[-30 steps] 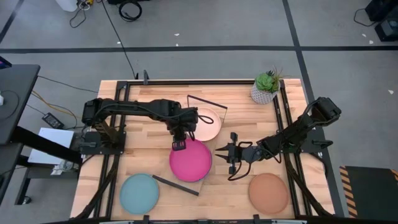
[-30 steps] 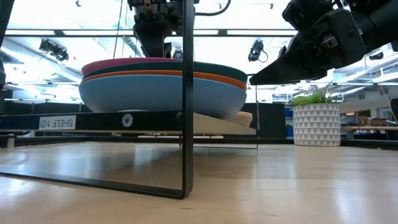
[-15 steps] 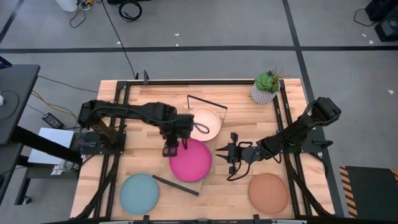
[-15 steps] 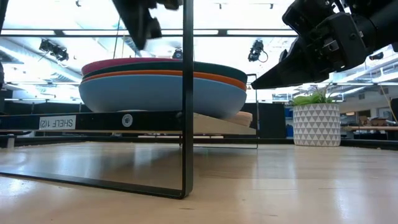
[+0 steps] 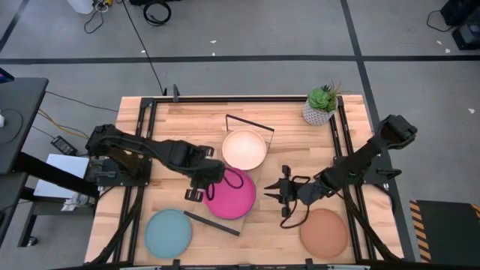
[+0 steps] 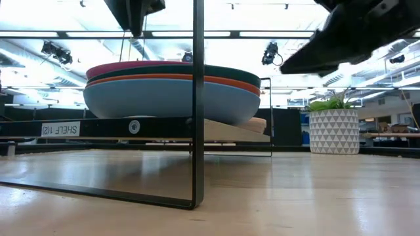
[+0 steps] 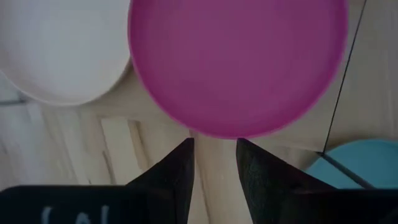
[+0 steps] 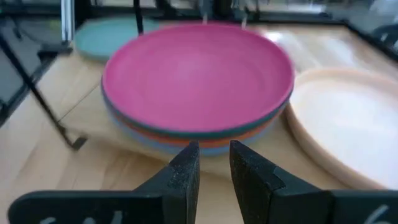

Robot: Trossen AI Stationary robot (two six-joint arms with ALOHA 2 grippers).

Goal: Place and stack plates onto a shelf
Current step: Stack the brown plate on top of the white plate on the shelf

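A stack of plates topped by the magenta plate (image 5: pixel 230 193) rests on the shelf (image 6: pixel 98 127); in the low view, dark teal, orange and blue plates (image 6: pixel 172 88) lie under it. The cream plate (image 5: pixel 244 149) sits beside the stack on the shelf's far part. The light blue plate (image 5: pixel 168 232) and the tan-brown plate (image 5: pixel 324 231) lie on the table. My left gripper (image 5: pixel 196 192) hovers just left of the stack, narrowly open and empty (image 7: pixel 214 163). My right gripper (image 5: pixel 283 195) hovers right of the stack, facing it, narrowly open and empty (image 8: pixel 214 163).
A potted plant (image 5: pixel 321 105) stands at the table's far right. The shelf's black wire frames (image 5: pixel 250 124) (image 5: pixel 211 223) rise at its far and near ends. Black rails (image 5: pixel 142 150) run along both table sides. Bare wood shows between the two plates on the table.
My left gripper has drawn back from over the magenta plate's far-left rim toward the table's left and near edge, and now stands off the stack. My right gripper has shifted a little toward the near edge. The plates have stayed put.
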